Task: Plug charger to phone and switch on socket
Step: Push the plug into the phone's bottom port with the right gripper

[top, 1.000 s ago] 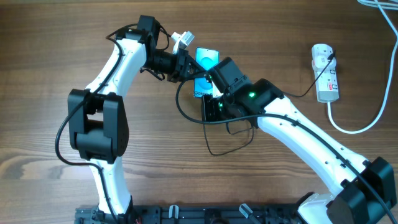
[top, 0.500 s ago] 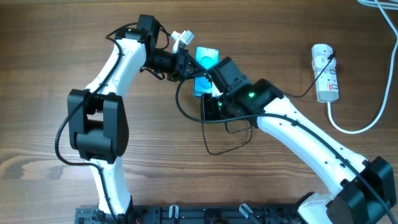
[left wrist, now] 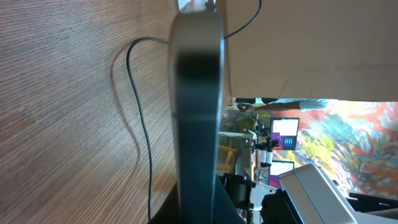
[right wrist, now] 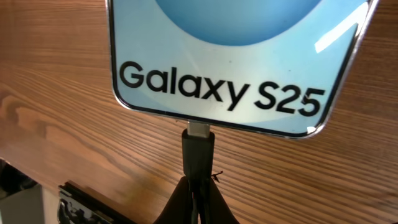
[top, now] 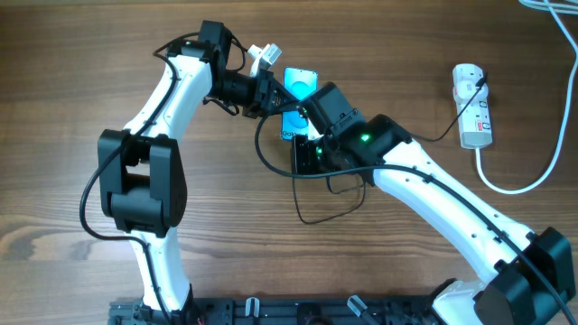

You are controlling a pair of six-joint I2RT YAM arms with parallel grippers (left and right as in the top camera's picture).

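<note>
The phone with its cyan screen is held above the table between the two arms. My left gripper is shut on the phone's front and back; in the left wrist view the phone shows edge-on, running up from the gripper. My right gripper is shut on the charger's black connector. The connector's metal tip meets the middle of the phone's bottom edge, with a little metal showing. The thin charger cable loops behind the right wrist. The white socket lies at the far right.
The socket's thick white cord curves along the right edge of the table. A thin black cable runs from the socket toward the right arm. In the left wrist view the thin cable lies on the wood beside the phone.
</note>
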